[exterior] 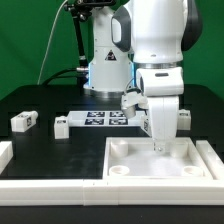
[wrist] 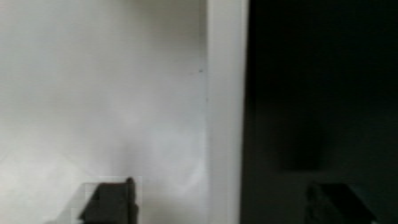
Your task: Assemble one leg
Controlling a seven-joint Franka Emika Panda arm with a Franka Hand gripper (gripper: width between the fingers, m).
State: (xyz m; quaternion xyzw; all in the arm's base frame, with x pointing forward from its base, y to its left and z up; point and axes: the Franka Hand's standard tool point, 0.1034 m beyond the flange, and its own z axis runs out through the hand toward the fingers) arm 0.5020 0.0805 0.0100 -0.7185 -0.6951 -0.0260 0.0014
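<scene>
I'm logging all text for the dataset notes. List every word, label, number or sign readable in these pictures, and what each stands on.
No readable words, brands or numbers in either view.
marker board: black-and-white square tags, patterns only, no letters.
leg at the exterior view's left: dark tag-like patches, too small to read.
Wrist view: blurred, no text visible.
</scene>
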